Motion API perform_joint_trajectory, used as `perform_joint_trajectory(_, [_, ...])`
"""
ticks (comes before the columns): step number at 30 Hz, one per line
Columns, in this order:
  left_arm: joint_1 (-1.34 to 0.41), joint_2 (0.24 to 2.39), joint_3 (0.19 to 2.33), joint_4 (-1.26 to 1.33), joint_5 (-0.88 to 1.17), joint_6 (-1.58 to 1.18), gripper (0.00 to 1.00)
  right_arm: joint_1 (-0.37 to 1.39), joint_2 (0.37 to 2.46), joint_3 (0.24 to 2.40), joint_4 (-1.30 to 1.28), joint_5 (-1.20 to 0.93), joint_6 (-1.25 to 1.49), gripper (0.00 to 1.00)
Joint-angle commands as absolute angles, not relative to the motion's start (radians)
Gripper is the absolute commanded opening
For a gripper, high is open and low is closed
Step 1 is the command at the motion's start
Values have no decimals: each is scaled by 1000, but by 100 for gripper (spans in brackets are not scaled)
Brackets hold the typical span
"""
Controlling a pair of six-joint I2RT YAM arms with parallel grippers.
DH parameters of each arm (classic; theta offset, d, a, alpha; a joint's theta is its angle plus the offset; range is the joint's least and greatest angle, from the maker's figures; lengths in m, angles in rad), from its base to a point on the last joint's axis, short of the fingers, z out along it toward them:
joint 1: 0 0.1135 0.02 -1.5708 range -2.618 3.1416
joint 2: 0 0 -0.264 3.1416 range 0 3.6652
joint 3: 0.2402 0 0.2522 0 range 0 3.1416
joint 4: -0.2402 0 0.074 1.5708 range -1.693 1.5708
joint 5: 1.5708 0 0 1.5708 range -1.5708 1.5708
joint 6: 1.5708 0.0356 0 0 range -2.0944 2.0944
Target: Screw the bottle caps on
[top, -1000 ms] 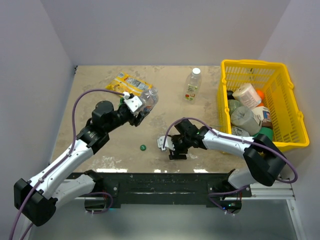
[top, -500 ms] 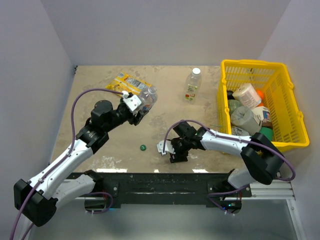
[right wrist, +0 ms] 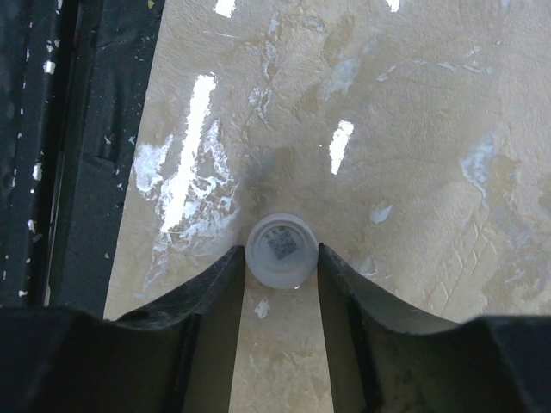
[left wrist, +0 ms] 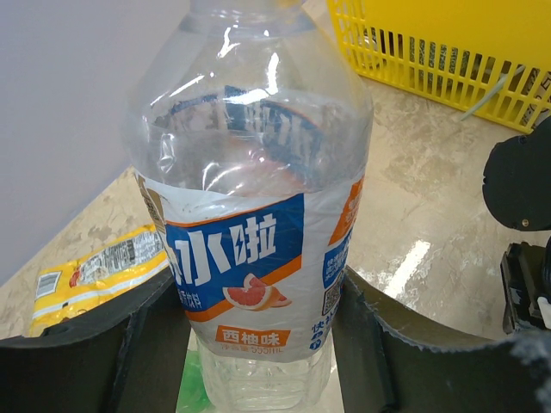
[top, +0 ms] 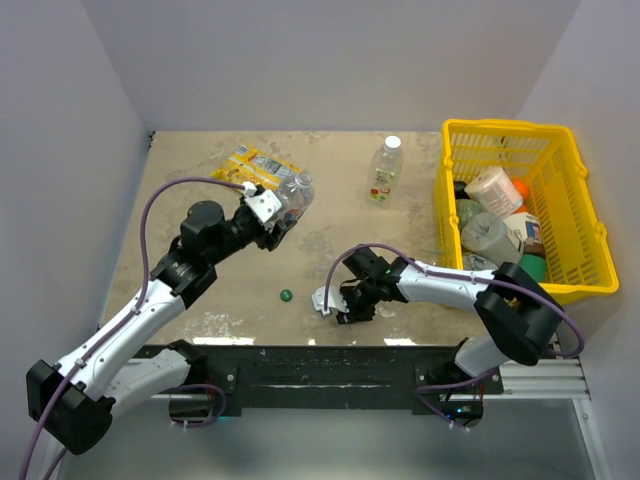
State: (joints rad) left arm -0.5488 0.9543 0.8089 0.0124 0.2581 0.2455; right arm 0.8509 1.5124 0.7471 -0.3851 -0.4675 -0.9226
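Where the white cap lies on the desk near the front edge, the right tool is clenched against its sides. A green cap lies nearby. The left tool grasps a clear labelled bottle.

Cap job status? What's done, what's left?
Done: the clear labelled plastic bottle at the back stands with its white screw cap on. In hand: the left gripper holds a second clear plastic bottle with a blue label; the right gripper pinches a small round white cap on the beige tabletop. Left: screwing that on, plus the loose dark green cap.
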Motion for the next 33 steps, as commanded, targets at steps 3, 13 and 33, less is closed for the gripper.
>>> perform_joint_trajectory(3, [-538, 927, 848, 23, 250, 252, 0, 856, 1497, 752, -365, -468, -920, 25])
perform_joint_trajectory(13, [-540, 835, 833, -215, 282, 437, 0, 810, 1290, 837, -586, -451, -830, 20])
perform_joint_trajectory(33, [-557, 1083, 1005, -673, 575, 739, 0, 690, 1327, 1164, -670, -528, -606, 24])
